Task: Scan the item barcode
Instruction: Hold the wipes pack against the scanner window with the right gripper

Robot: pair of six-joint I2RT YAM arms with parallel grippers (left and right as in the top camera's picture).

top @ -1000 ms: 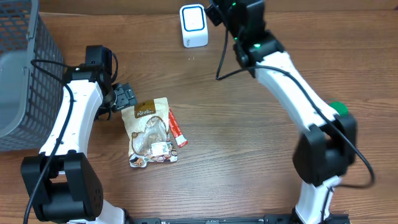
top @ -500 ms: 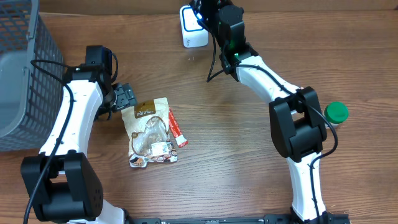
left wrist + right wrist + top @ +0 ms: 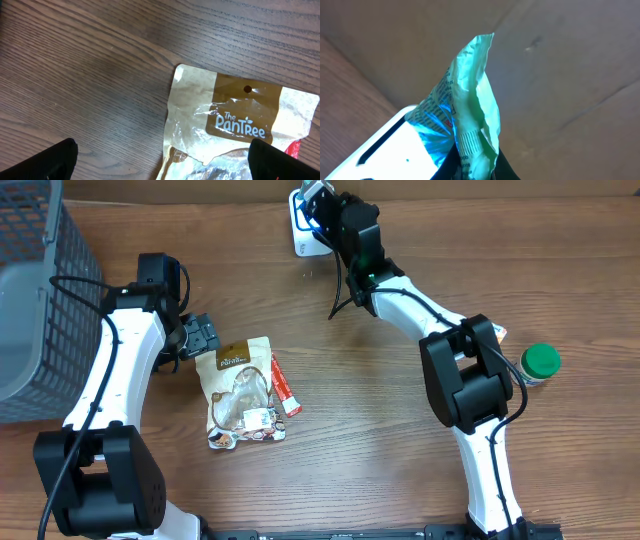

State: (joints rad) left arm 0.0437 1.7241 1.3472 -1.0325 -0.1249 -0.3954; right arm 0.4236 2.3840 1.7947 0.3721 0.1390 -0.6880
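The right end effector [image 3: 472,169] pinches a green packet [image 3: 472,100] just before the white scanner [image 3: 385,150] at the far edge of the bench [image 3: 400,430], likely presenting its barcode, while the left end effector [image 3: 160,160] hovers spread above a snack pouch [image 3: 240,120].

— What do we log on the wooden table [image 3: 380,450]?
— We note a grey mesh basket [image 3: 40,250] far left, a brown PanTree pouch [image 3: 240,392] lying flat, a red sachet [image 3: 285,387] just beside it, and a green-capped bottle [image 3: 541,362] far right.
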